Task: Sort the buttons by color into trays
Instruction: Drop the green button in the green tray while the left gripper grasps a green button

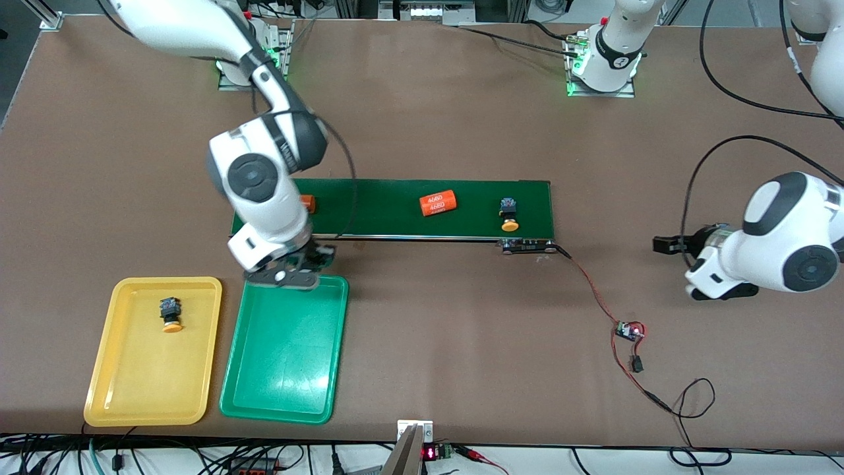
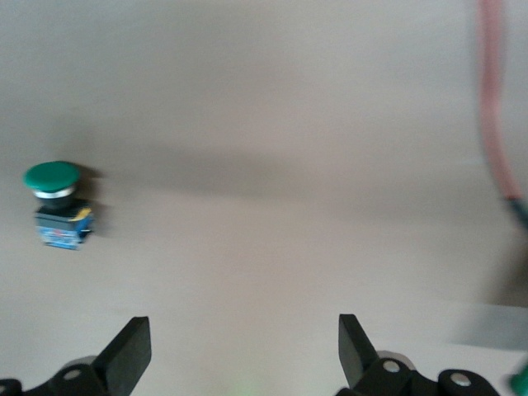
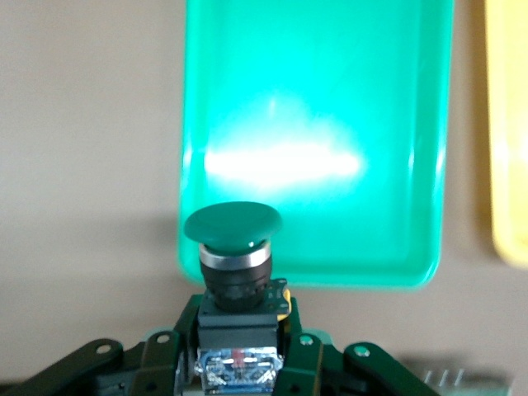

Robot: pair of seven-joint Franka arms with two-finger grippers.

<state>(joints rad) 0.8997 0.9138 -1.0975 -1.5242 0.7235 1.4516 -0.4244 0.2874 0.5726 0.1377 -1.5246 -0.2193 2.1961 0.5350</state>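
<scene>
On the counter [image 1: 422,343], the green tray [image 1: 285,389] lies empty beside the yellow tray [image 1: 132,389], which holds one yellow-orange button [image 1: 171,315]. The right pincer [image 3: 238,371], clamped on a green button [image 3: 233,247], hangs over the green tray's belt-side rim; next, lower and release. The left pincer [image 2: 243,351] is moving, fingers apart.

We see a wide brown counter [image 1: 422,119] under even light, with dark cables [image 1: 198,458] strung below its nearer edge
</scene>
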